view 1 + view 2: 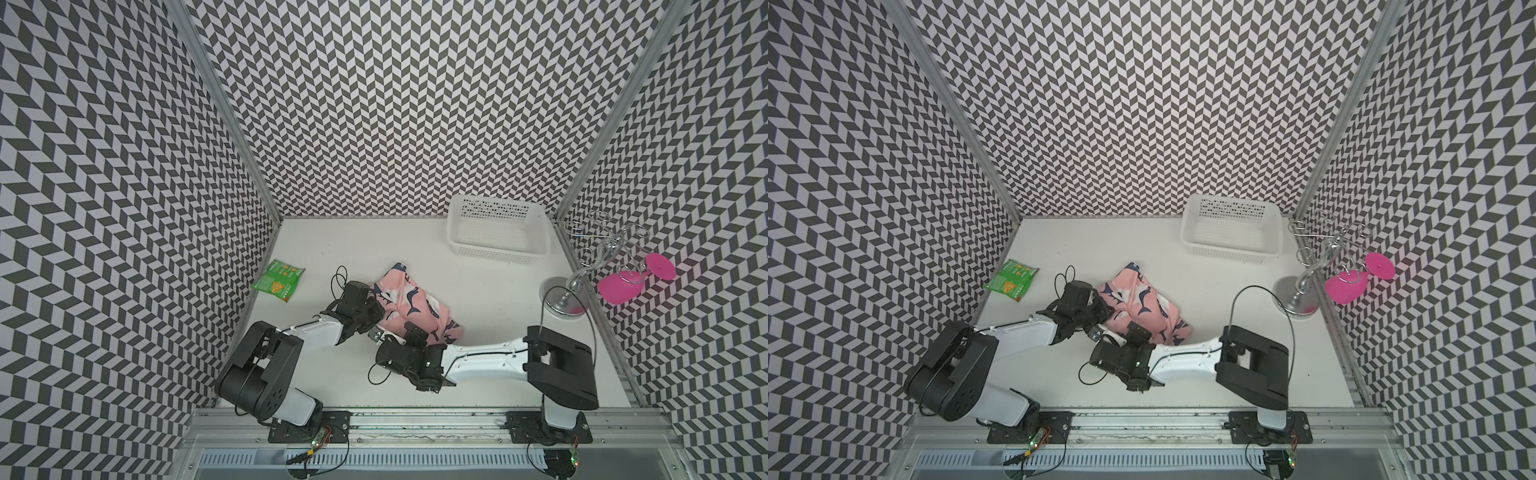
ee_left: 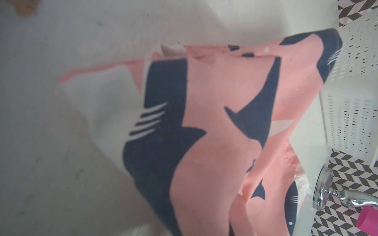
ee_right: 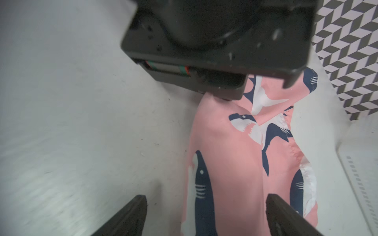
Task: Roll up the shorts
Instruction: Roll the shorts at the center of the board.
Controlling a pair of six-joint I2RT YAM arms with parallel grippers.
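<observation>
The pink shark-print shorts (image 1: 411, 299) (image 1: 1138, 301) lie bunched in the middle of the white table. My left gripper (image 1: 379, 301) (image 1: 1102, 303) is at their left edge. In the left wrist view the shorts (image 2: 225, 122) rise from the table right up to the jaws and hide the fingers, so the gripper reads as shut on them. My right gripper (image 1: 399, 332) (image 1: 1119, 332) (image 3: 206, 212) is at the shorts' near edge, open. Its black fingers (image 3: 139, 214) stand wide apart over the flat shorts (image 3: 231, 163). The left arm's black wrist housing (image 3: 214, 40) sits just beyond.
A white perforated basket (image 1: 494, 249) (image 2: 351, 122) stands at the back right. A chrome stand (image 1: 563, 303) (image 2: 325, 190) holding a pink cup (image 1: 619, 286) is at the right edge. A green snack packet (image 1: 279, 280) lies by the left wall. Patterned walls close three sides.
</observation>
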